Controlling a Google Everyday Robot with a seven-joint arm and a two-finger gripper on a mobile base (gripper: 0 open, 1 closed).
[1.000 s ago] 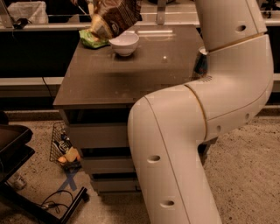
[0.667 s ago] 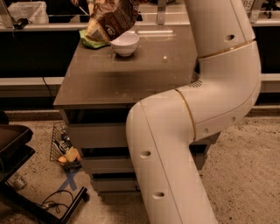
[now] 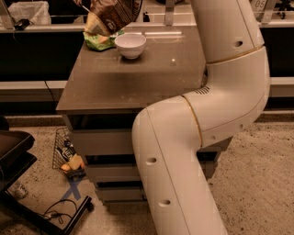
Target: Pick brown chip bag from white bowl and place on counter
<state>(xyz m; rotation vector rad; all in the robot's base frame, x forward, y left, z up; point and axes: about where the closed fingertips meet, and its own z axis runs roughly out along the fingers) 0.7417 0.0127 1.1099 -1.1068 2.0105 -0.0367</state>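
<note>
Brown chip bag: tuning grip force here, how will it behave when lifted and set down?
Probably floppy: the brown chip bag hangs crumpled above the counter, near the white bowl. Its glossy foil may be slippery. The gripper is out of view, above the top edge.

The glossy dark-brown foil chip bag [image 3: 115, 13], with pale lettering and a tan-yellow lower corner, hangs tilted at the top edge of the view. Its upper part is cut off, and the gripper is out of sight above. The bag's lowest corner is just up and left of the small round white bowl [image 3: 130, 44]. The bowl stands upright on its narrow foot (inside plain white) toward the back of the smooth grey-brown counter [image 3: 138, 78] — a square top with a slight sheen.
</note>
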